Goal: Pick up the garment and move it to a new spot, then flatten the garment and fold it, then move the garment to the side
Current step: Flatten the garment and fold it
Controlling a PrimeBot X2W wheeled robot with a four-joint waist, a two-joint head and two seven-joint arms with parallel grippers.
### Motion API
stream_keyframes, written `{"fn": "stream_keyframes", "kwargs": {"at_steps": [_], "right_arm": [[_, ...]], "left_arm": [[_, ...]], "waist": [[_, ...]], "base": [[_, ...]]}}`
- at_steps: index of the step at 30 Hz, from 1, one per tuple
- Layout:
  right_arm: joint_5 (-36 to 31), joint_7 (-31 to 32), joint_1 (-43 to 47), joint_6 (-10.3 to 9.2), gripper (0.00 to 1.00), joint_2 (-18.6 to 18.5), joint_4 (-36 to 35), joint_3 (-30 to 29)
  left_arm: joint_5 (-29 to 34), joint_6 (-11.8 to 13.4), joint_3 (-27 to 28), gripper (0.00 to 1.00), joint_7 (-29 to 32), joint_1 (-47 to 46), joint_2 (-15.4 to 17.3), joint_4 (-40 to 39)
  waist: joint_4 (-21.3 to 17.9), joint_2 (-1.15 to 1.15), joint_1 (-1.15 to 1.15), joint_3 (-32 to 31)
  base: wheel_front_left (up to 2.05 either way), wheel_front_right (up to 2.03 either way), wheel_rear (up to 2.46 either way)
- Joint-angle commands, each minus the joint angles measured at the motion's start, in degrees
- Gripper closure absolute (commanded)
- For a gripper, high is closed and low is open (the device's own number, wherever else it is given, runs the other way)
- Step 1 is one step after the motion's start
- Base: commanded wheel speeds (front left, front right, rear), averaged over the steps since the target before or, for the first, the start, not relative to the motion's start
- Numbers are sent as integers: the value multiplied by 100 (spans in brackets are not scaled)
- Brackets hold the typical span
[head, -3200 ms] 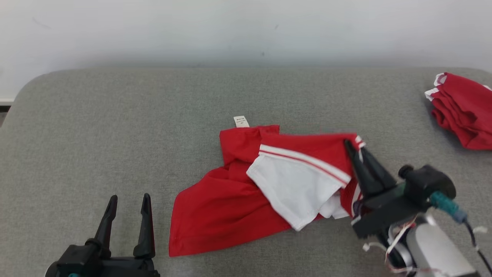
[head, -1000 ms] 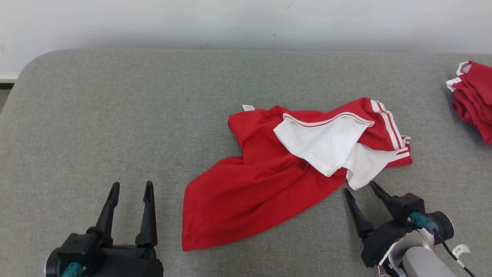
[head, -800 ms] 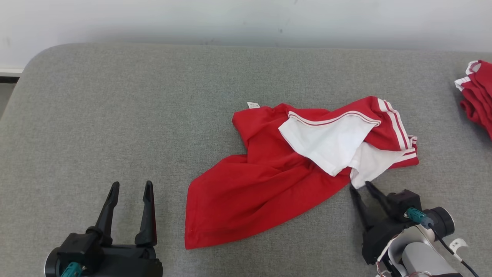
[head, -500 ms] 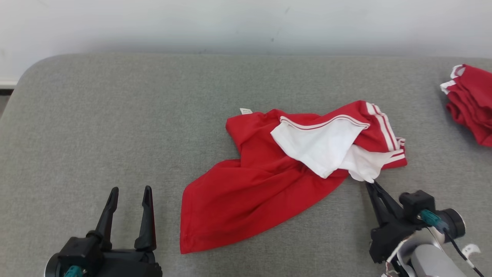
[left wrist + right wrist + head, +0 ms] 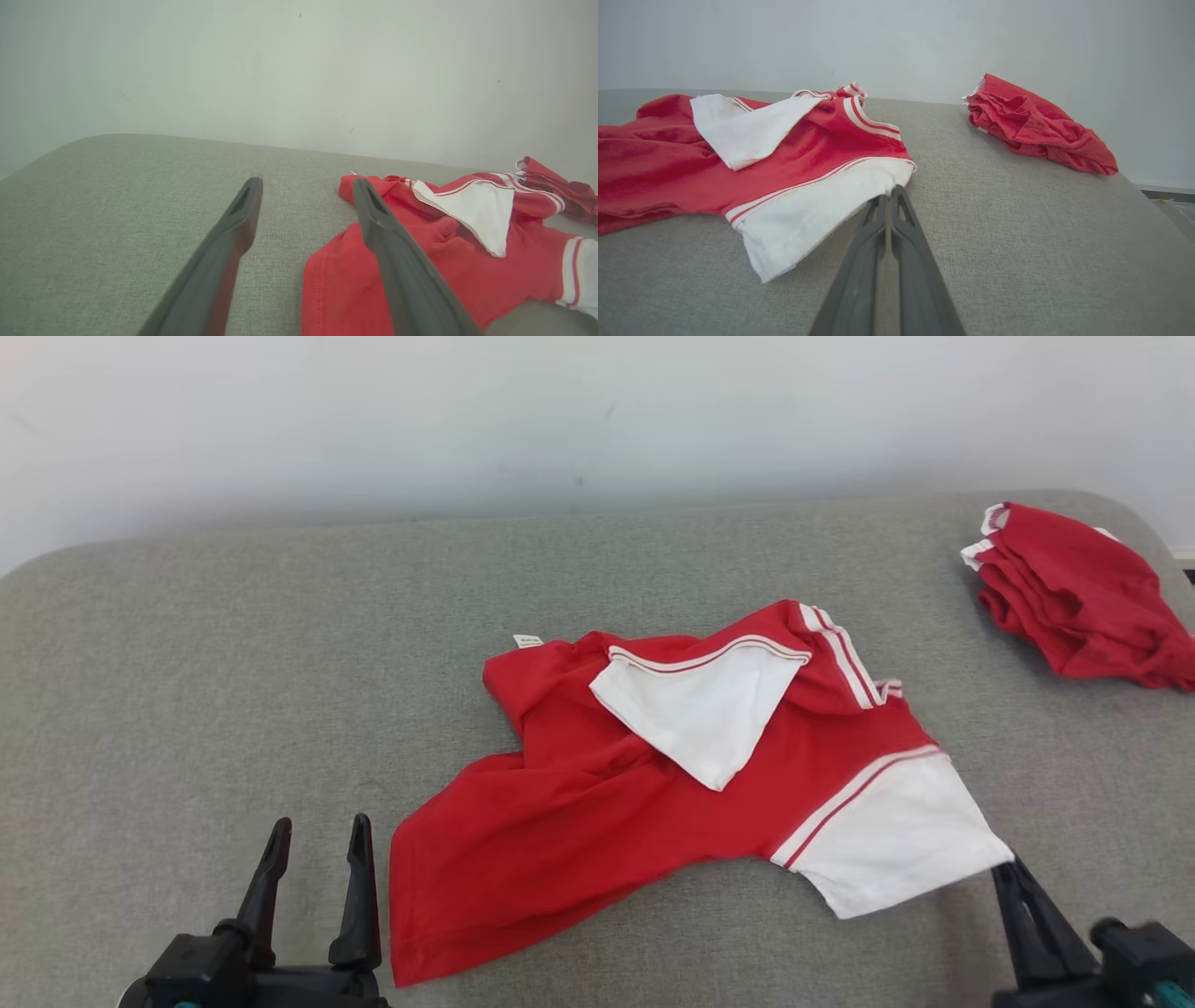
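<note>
Garment first: it is a red shirt with white sleeves, and it lies crumpled in the middle of the grey padded table, in front of me. Nearest to me, my right gripper has its two fingers pressed together on the corner of the near white sleeve. A second ago this sleeve was bunched under the other one. Now it lies drawn out flat toward my right side, so the flattening has begun. My left gripper waits just beside the red hem, with fingers apart and holding nothing. Further away, the second sleeve is folded over the chest, and a small label sticks out at the far edge. I judge that these parts must be spread before any fold. At the far right, a red pile lies well apart.
</note>
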Motion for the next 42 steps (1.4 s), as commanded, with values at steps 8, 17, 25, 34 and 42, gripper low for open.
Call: {"fn": "stream_keyframes", "kwargs": {"at_steps": [8, 17, 25, 34, 42], "right_arm": [[135, 353, 870, -18, 65, 51, -687, -469], [62, 255, 908, -18, 0, 240, -1101, -541], [-39, 137, 714, -18, 0, 457, -1292, -293], [-225, 50, 606, -18, 0, 718, -1174, -141], [-256, 16, 737, -18, 0, 817, -1280, -152]], "left_arm": [[27, -8, 33, 0, -9, 56, 3, 20], [69, -42, 85, 0, -9, 108, 4, 34], [155, -66, 247, 0, -9, 216, 5, 44], [247, -115, 288, 0, -9, 361, 3, 77], [384, -138, 341, 0, -9, 497, 3, 67]], "waist": [[-93, 0, 1, -20], [-78, 0, 1, -80], [-128, 0, 1, -250], [-105, 0, 1, -479], [-108, 0, 1, -587]], "base": [[0, 0, 0], [0, 0, 0], [0, 0, 0], [0, 0, 0], [0, 0, 0]]}}
